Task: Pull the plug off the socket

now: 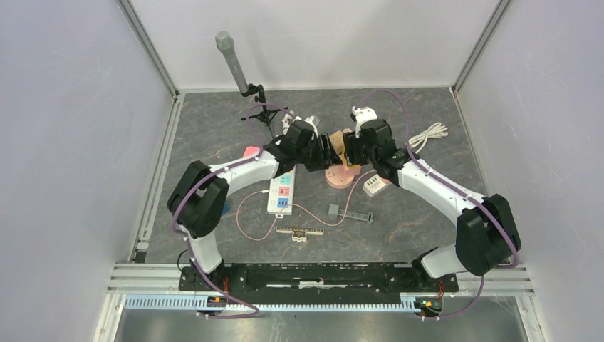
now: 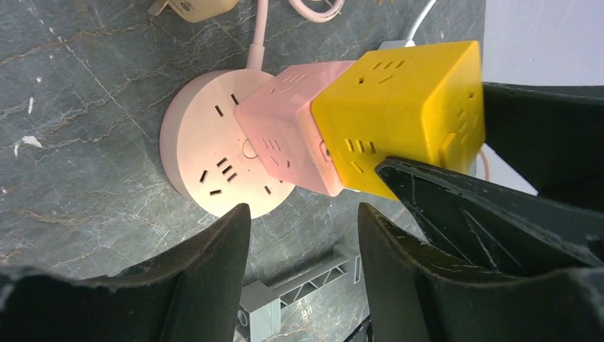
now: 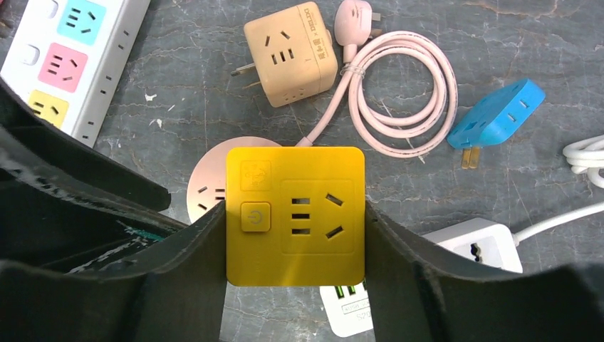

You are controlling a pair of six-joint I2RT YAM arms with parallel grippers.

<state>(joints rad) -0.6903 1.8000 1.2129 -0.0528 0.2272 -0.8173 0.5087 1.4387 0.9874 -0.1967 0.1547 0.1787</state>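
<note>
Fingers [image 3: 402,260] of right gripper [image 3: 295,208] clasp yellow cube [image 3: 306,274] joined to pink cube [image 2: 281,132].

left claw [image 2: 303,221] parted, right claw [image 3: 295,214] clamped, facing each other

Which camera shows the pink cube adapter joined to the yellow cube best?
Left wrist: the pink cube adapter shows side-on, between yellow cube and round pink socket. Right wrist: the yellow cube hides it. Top view: too small to tell.

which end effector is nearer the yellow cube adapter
Right. The right end effector has a finger against each side of the yellow cube adapter; the left end effector hangs open beside the pink cube adapter, touching neither.
</note>
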